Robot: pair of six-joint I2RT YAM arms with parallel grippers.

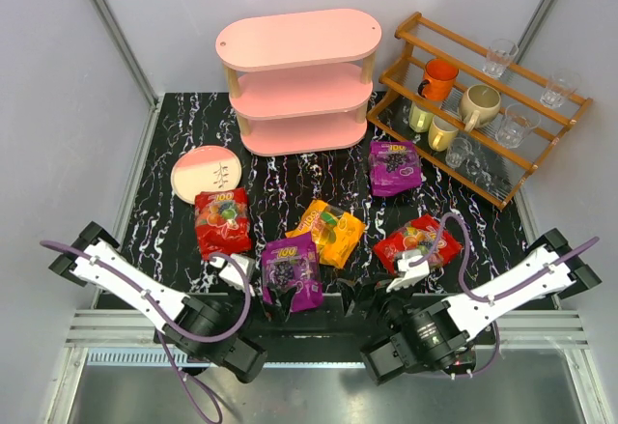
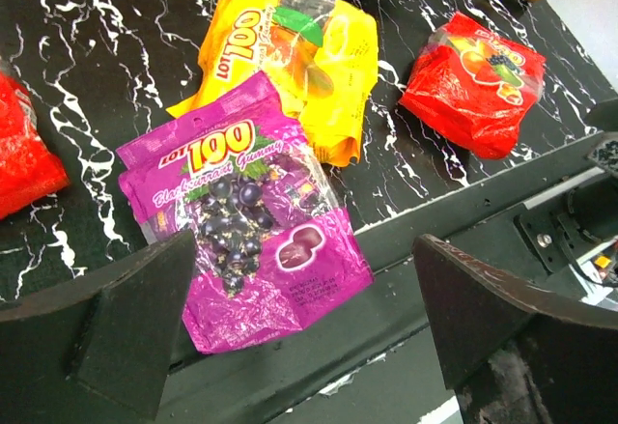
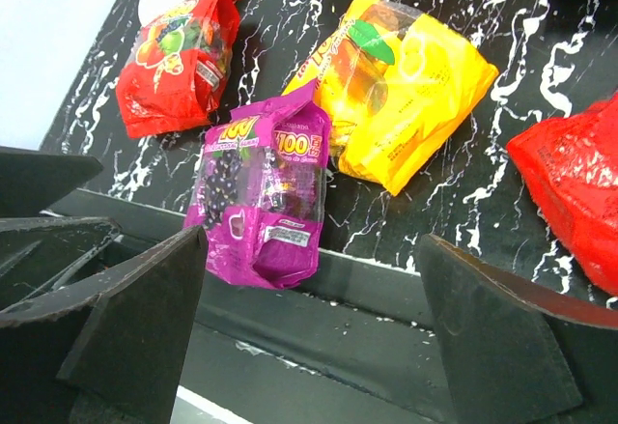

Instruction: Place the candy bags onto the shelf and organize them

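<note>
- Left gripper (image 2: 309,332) and right gripper (image 3: 309,323) both stand with fingers spread wide, holding nothing, low at the near edge of the table (image 1: 159,226).
- Near purple bag (image 1: 292,271) lies between them, overhanging that edge.
- Orange bag (image 1: 331,233) sits just behind it, flanked by the left red bag (image 1: 222,221) and right red bag (image 1: 417,242).
- Far purple bag (image 1: 394,166) lies beside the wooden rack (image 1: 488,144).
- Pink shelf (image 1: 297,81) stands at the back, apart from every bag.
</note>
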